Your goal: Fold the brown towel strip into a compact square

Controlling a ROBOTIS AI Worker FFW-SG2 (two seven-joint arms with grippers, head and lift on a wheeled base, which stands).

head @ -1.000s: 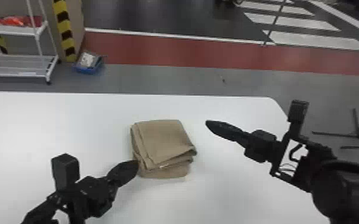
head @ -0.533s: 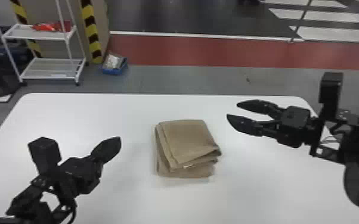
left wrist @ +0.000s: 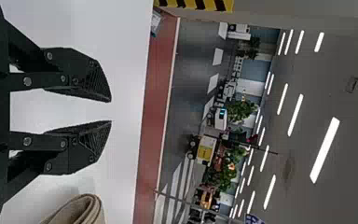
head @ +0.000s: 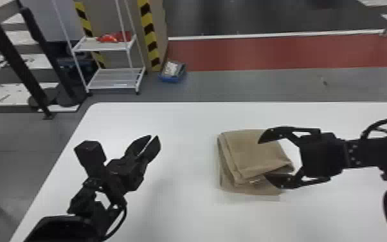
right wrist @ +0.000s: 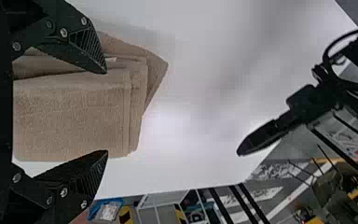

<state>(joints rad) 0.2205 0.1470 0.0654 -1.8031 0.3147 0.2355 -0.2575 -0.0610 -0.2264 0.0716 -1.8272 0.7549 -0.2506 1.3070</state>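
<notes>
Has the right gripper [head: 263, 158] spread wide and empty over the folded brown towel strip [head: 244, 153] on the white bench [head: 176, 209], and the left gripper [head: 155, 138] parted, empty, well off to the strip's left.

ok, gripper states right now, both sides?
Left gripper: open, fingers a little apart, empty.
Right gripper: wide open at the folded towel, not closed on it.

Behind the left gripper [head: 155, 137], with its tapered, ridged black fingers [left wrist: 81, 70] and silver screws [left wrist: 27, 81], sit a boxy black block [head: 90, 153] and looping cable [head: 125, 215].
</notes>
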